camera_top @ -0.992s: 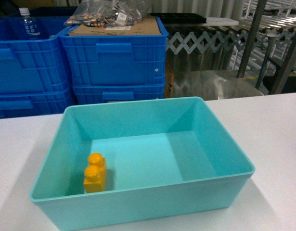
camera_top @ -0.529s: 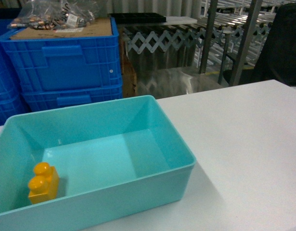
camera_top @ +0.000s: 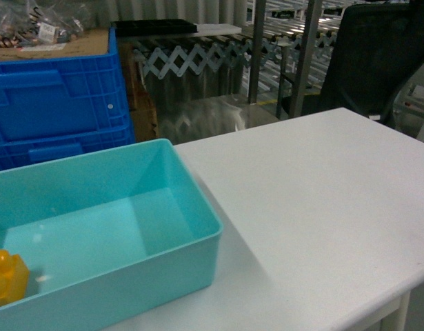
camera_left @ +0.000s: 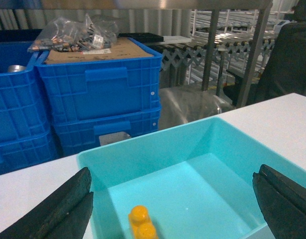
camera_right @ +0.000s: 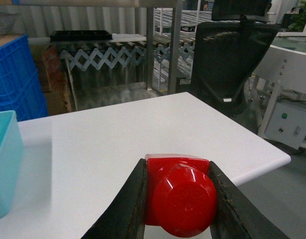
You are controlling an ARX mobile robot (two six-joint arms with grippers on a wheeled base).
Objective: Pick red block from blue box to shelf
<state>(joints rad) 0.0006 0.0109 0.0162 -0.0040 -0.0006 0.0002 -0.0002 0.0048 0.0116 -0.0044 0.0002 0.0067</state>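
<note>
Already I am gripping the red block (camera_right: 180,199) tight in my right gripper (camera_right: 177,204), clear of the blue box (camera_top: 198,207), my left gripper (camera_left: 172,199) hanging wide open and empty, the shelf (camera_right: 162,45) not yet reached.

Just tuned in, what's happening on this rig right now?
The right claw is shut on the red block, held above the white table, outside the blue box. The left claw is open, hovering over the box, where only an orange-yellow brick remains. The block has not reached the shelf, which stands behind the table.
</note>
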